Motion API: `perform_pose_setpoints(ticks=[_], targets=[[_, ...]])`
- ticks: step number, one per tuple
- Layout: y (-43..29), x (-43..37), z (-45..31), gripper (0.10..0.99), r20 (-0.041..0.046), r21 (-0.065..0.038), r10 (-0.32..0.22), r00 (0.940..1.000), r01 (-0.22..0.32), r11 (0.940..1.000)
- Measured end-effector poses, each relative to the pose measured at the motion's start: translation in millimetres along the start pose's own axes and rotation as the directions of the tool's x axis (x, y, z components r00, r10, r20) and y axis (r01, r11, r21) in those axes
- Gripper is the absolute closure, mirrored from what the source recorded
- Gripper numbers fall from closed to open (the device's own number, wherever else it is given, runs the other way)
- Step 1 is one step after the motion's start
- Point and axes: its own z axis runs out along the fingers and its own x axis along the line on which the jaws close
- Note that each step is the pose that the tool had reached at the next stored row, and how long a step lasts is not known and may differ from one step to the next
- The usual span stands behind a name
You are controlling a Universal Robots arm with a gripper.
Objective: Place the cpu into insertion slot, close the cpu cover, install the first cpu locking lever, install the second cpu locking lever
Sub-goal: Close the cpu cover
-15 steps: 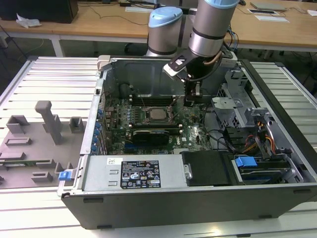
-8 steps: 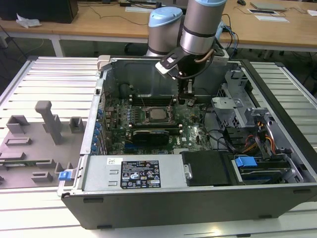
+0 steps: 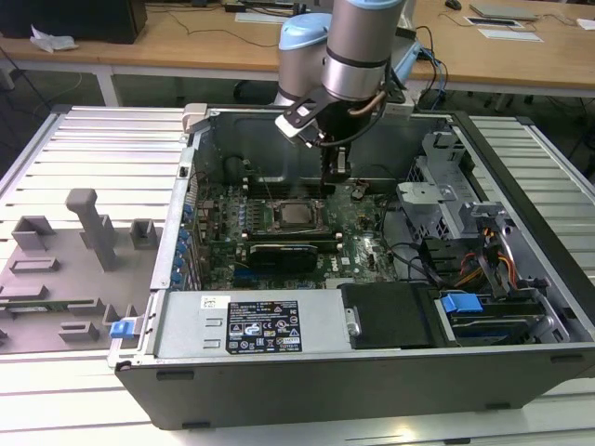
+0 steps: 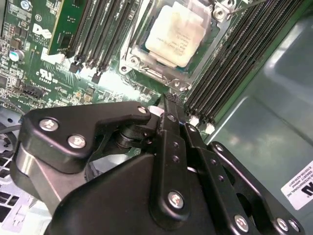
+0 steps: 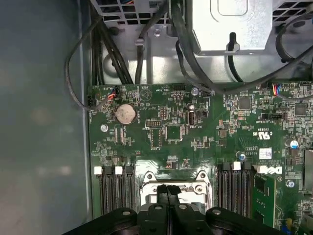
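Silvery cpu [image 4: 175, 33] seated, second wrist view | hand [image 4: 167, 105] narrow, empty, just beside

— What colour is the cpu [image 4: 176, 34]?
— Pale silvery-grey, on a green motherboard [image 5: 171, 132] with black memory slots [image 5: 113, 193].
— And the gripper [image 5: 168, 189]?
— Black, with silver screws [image 4: 176, 199]. The arm's joint cap [image 3: 300, 39] is light blue.

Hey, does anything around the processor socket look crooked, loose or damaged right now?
Nothing stands out. The cpu lies flat and square inside the cpu cover, with no visible damage, and the hand, shut, is beside the cover's edge.
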Motion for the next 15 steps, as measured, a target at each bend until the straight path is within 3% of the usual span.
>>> perform_pose_setpoints(ticks=[1, 2, 3, 4, 6, 8, 10, 13, 15], targets=[[-0.8, 0.0, 0.0, 0.98, 0.0011, -0.004, 0.0, 1.0, 0.0, 1.0], [-3.6, -0.1, 0.6, 0.98, 0.0007, -0.031, 0.0, 1.0, 0.0, 0.9995], [-7.6, -0.2, 1.3, 0.98, 0.0001, -0.048, 0.0, 1.0, 0.0, 0.9989], [-15.9, -0.5, 2.3, 0.98, 0.0004, -0.052, 0.0, 1.0, 0.0, 0.9986], [-27.3, -1.5, 3.9, 0.98, 0.0042, -0.052, 0.0, 1.0, 0.001, 0.9986], [-32.1, -3.3, 5.0, 0.98, 0.0045, -0.052, 0.0, 1.0, 0.001, 0.9986], [-39.2, -10.6, 7.2, 0.98, 0.0045, -0.052, 0.0, 1.0, 0.001, 0.9986], [-44.6, -21.2, 11.2, 0.98, 0.0045, -0.052, 0.0, 1.0, 0.001, 0.9986], [-45.3, -21.8, 13.6, 0.98, 0.0046, -0.052, -0.004, 1.0, 0.004, 0.9986]])
